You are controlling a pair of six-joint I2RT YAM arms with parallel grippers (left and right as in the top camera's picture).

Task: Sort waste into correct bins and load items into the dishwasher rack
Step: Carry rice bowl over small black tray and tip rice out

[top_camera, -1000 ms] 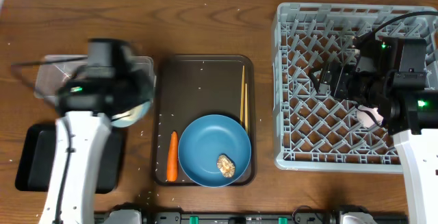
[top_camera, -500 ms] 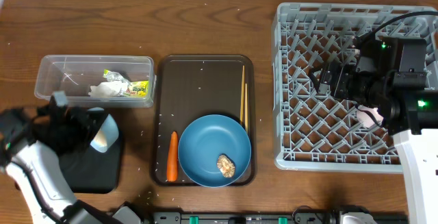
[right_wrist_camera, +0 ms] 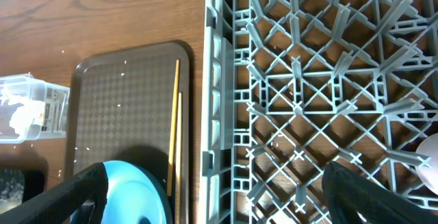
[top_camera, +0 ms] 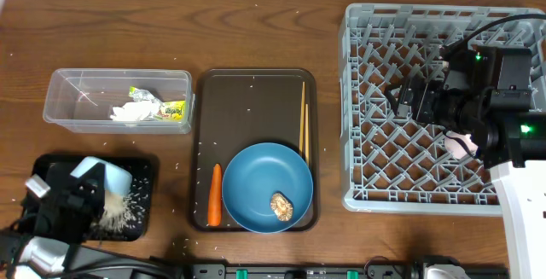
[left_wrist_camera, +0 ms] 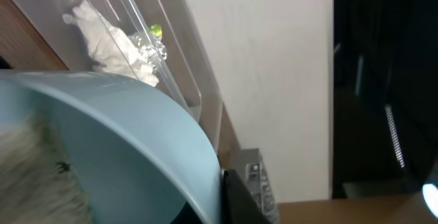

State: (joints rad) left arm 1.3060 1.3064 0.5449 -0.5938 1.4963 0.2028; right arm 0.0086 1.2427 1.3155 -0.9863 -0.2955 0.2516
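My left gripper [top_camera: 85,192] hangs over the shallow black tray [top_camera: 145,166] at the front left. It is shut on a small light-blue cup [top_camera: 104,177] that is tipped over, and white rice [top_camera: 118,212] lies spilled on the tray beside it. The left wrist view shows the cup's inside [left_wrist_camera: 116,142] pressed against one dark finger [left_wrist_camera: 238,198]. My right gripper [top_camera: 411,100] hovers open over the grey dishwasher rack [top_camera: 367,185], holding nothing. A blue plate [top_camera: 256,181] carries a brown lump [top_camera: 281,205], with a carrot [top_camera: 215,194] and chopsticks [top_camera: 303,121] beside it.
The plate, carrot and chopsticks lie on a dark brown serving tray [top_camera: 247,100]. A clear tub [top_camera: 77,87] at the back left holds a napkin [top_camera: 128,113] and a wrapper [top_camera: 173,108]. A pinkish cup [top_camera: 461,148] shows in the rack under the right arm. Rice grains dot the table.
My left arm swung from above the clear tub down to the black tray with the cup, and rice now lies on that tray. The right arm has not moved.
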